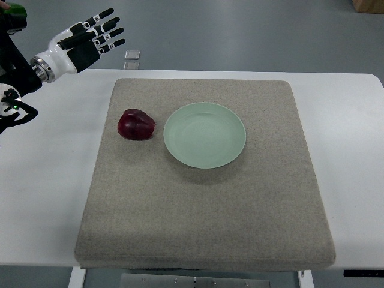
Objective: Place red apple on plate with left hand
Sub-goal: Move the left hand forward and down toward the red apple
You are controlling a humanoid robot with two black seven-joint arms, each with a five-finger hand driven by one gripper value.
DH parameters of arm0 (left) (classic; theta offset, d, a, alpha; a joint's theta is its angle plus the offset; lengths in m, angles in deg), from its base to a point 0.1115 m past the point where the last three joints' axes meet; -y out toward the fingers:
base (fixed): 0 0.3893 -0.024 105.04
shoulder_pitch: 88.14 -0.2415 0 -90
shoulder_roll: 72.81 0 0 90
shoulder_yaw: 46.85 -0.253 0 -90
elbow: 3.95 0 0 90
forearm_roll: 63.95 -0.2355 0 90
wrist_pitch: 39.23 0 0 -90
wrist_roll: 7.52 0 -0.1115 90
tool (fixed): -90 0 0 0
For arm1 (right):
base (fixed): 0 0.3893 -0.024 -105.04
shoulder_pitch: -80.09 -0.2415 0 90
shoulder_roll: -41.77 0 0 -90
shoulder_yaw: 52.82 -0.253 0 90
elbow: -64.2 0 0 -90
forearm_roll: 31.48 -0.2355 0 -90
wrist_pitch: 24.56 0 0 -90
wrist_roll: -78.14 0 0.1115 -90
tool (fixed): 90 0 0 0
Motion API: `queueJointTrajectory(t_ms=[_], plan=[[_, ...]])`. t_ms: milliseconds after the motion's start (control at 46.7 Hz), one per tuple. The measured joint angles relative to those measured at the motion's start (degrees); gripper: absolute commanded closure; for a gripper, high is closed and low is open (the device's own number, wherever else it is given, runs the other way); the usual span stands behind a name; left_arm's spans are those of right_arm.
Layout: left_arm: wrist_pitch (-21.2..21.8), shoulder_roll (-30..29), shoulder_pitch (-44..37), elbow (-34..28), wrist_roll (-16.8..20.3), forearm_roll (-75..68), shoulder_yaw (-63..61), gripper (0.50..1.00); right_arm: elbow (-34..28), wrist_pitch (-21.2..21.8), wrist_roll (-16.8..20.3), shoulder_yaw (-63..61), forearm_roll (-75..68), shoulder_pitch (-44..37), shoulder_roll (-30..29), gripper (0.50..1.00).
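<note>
A dark red apple (136,125) lies on the grey mat, just left of a pale green plate (205,135) and not touching it. The plate holds nothing. My left hand (96,35) hovers at the upper left, beyond the table's far edge, well up and to the left of the apple. Its black-and-white fingers (107,25) are spread and hold nothing. The right arm does not show.
A grey felt mat (204,210) covers most of the white table (48,198). A small grey object (132,55) lies on the floor past the far edge. A cardboard box corner (369,5) sits at the top right.
</note>
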Motion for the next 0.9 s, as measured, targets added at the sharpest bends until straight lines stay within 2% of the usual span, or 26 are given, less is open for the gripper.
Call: queueJointTrajectory(t_ms=[557,707,900], plan=[[0.2,0.1,-0.3,-0.4,0.5,-1.9,-0.4,0.501,0.0,0.0,0.0,0.0,0.0,0.0,0.0,0.572],[0.3,-0.1,-0.2,0.2,1.5,-18.5,0.5,0.504,0.0,0.0,0.0,0.0,0.0,0.0,0.0,0.572],[-0.2,-2.1,-0.4,0.4,6.1,-41.1,4.1,0.504,0.0,0.0,0.0,0.0,0.0,0.0,0.0,0.572]])
